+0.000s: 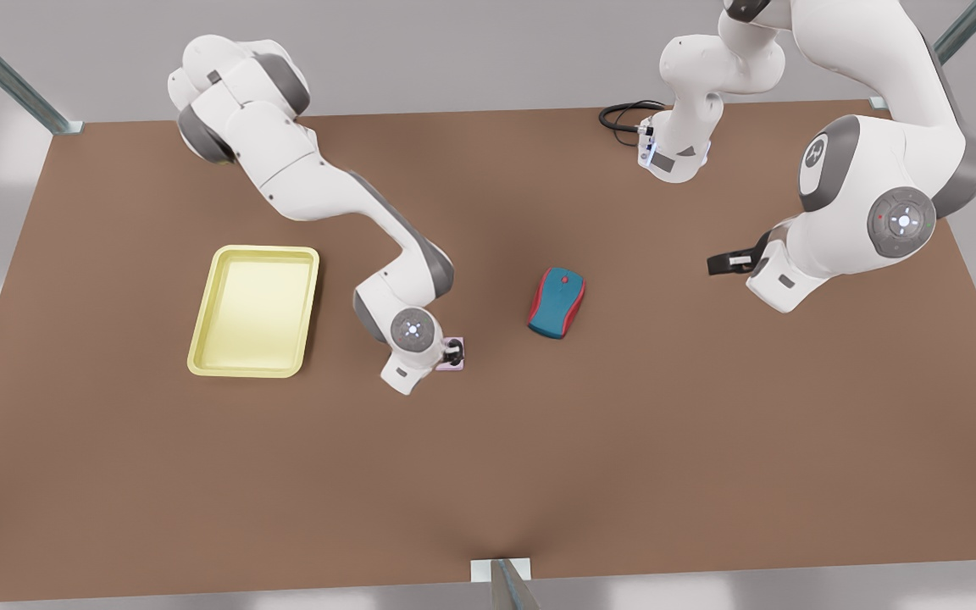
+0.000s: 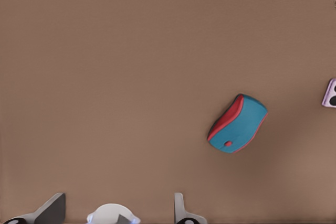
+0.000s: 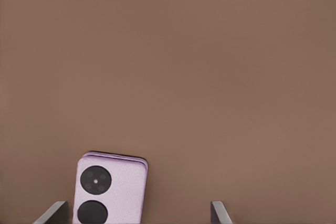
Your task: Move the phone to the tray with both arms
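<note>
Pale pink phone (image 3: 111,190) with two black camera circles lies flat between the right gripper's (image 3: 139,214) released fingers; left gripper (image 2: 118,211) released, hovering far right.

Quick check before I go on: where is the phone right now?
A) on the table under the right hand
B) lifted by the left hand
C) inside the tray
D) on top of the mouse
A: the phone lies flat on the table under the open right hand, beside the empty tray and apart from the mouse; the open left hand waits at the front view's right.
</note>
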You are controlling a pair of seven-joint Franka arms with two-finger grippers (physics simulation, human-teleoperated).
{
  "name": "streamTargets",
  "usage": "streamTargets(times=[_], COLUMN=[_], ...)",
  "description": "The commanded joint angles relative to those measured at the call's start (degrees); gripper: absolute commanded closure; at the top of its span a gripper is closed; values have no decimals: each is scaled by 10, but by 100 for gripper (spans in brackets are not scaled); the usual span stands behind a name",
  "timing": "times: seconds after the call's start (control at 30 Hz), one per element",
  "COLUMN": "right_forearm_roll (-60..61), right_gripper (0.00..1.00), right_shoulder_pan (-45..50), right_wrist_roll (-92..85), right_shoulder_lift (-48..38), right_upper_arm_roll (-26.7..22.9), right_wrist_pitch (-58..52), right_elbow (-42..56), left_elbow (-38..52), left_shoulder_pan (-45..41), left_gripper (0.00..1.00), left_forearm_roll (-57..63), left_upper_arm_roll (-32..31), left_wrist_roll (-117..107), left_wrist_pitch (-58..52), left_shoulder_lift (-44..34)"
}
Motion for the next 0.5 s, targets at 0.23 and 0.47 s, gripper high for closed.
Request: streamTargets(times=[0.23,0.47], right_forearm_roll=[-30,-38], right_gripper=[0,0], right_shoulder_pan=[-1,0], right_wrist_roll=[50,22], right_shoulder_lift=[37,35], right_upper_arm_roll=[-2,-5], right_wrist_pitch=[122,119], right_elbow=[-5,-28], left_elbow=[1,30], left_shoulder_pan=[0,0], left_gripper=[0,0], left_forearm_roll=[1,30], left_upper_arm_roll=[3,6], left_wrist_roll=[116,110], left_wrist_pitch=[-7,-2], left_shoulder_lift=[-3,-14])
